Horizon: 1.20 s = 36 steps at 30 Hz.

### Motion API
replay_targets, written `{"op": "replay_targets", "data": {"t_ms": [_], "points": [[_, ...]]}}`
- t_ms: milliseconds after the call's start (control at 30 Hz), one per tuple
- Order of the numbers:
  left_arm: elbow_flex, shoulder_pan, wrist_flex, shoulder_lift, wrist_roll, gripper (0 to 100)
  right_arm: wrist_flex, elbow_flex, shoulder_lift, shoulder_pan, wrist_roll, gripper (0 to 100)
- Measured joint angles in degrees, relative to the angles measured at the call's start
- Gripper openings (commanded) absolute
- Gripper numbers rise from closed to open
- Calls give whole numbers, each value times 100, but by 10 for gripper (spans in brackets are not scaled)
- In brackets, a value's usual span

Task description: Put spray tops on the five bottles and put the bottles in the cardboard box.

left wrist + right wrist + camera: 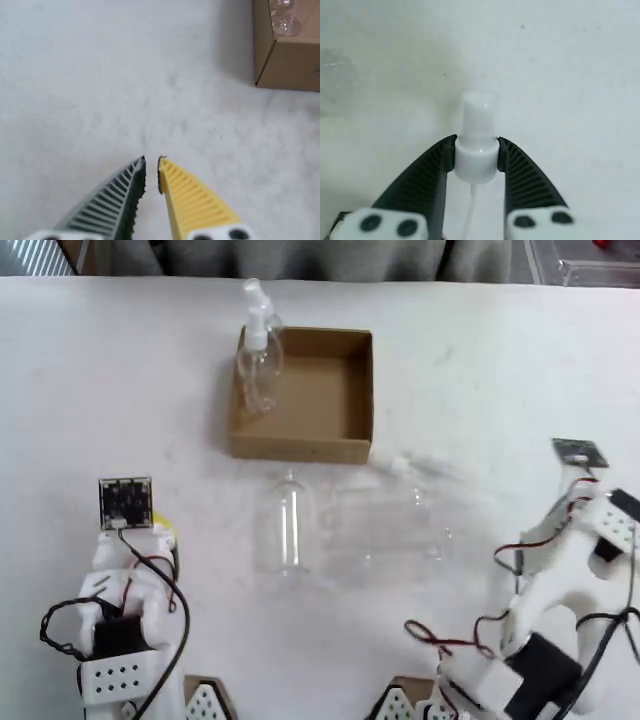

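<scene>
A clear bottle with a white spray top stands in the near-left corner of the cardboard box, whose corner also shows in the left wrist view as the cardboard box. An uncapped clear bottle lies on the table in front of the box, with more clear bottles lying faintly to its right. My right gripper is shut on a white spray top, its tube hanging down between the fingers. My left gripper hangs over bare table, its grey and yellow fingers nearly together with nothing between them.
The left arm sits at the front left of the white table, the right arm at the front right. A dark strip and a clear container lie beyond the table's far edge.
</scene>
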Motion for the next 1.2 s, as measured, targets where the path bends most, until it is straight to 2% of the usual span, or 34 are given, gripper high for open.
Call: {"op": "replay_targets", "data": {"t_ms": [133,267,400,500,633,767,900,1200], "points": [[0,0,0,0,0,57,0,396,-475,-738,-589,16],[-9,0,44,0,0,57,-105,633,-844,-1389,-1486,16],[-492,0,536,0,114,57,-624,1081,-1178,-1732,-2180,16],[-1116,220,1011,0,308,57,-1160,1521,-1424,-1767,-2295,16],[-1793,958,1582,0,396,57,-1626,1978,-1644,-1767,-2330,16],[-2224,1758,1635,0,404,57,-1749,2066,-1653,-1767,-2330,16],[-2585,2224,1635,9,598,60,-1837,2110,-1653,-1758,-2330,16],[-4281,2989,1635,3015,1644,61,-1969,2110,-1653,-1653,-2330,15]]}}
